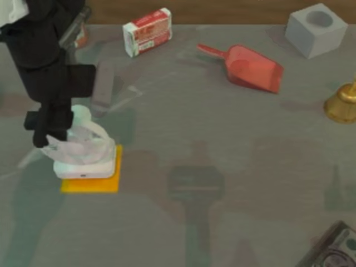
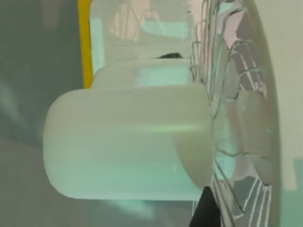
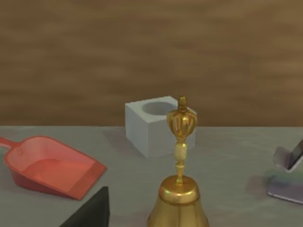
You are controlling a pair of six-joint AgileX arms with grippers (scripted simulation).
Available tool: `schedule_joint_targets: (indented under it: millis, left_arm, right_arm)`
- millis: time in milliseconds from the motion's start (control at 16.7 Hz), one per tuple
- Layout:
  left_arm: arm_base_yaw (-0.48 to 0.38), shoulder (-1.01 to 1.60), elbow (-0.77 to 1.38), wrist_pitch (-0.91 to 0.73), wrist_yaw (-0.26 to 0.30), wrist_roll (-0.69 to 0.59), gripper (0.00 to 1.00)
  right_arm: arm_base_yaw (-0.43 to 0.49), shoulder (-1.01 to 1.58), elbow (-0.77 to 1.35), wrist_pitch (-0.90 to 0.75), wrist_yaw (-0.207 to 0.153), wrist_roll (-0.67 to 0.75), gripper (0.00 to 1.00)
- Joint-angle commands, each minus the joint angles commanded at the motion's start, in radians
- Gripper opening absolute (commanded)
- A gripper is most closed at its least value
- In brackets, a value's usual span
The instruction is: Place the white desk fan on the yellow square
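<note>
The white desk fan [image 1: 83, 151] stands upright with its base on the yellow square [image 1: 92, 184], near the table's left side; a strip of yellow shows along the base's front and right edges. My left gripper [image 1: 47, 133] reaches down from the back left and is shut on the fan's round grille. In the left wrist view the motor housing of the fan [image 2: 128, 142] fills the frame, a strip of the yellow square [image 2: 85, 42] lies behind it, and one dark finger [image 2: 206, 215] presses against the grille. My right gripper is out of the top view; one finger [image 3: 90, 210] shows in its wrist view, well off centre.
A red and white carton [image 1: 147, 31] and a red scoop [image 1: 253, 68] lie at the back. A grey cube with a round hole [image 1: 316, 30] sits at the back right, a gold bell [image 1: 342, 103] at the right edge, and a flat printed object [image 1: 334, 247] at the front right corner.
</note>
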Motion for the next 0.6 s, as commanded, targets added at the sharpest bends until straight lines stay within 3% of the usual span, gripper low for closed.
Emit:
schedule_joint_targets:
  millis: [540, 600]
  left_arm:
    - [0.000, 0.000, 0.000, 0.000, 0.000, 0.000, 0.98]
    - [0.000, 0.000, 0.000, 0.000, 0.000, 0.000, 1.00]
  right_arm:
    - [0.000, 0.000, 0.000, 0.000, 0.000, 0.000, 1.00]
    - [0.000, 0.000, 0.000, 0.000, 0.000, 0.000, 1.00]
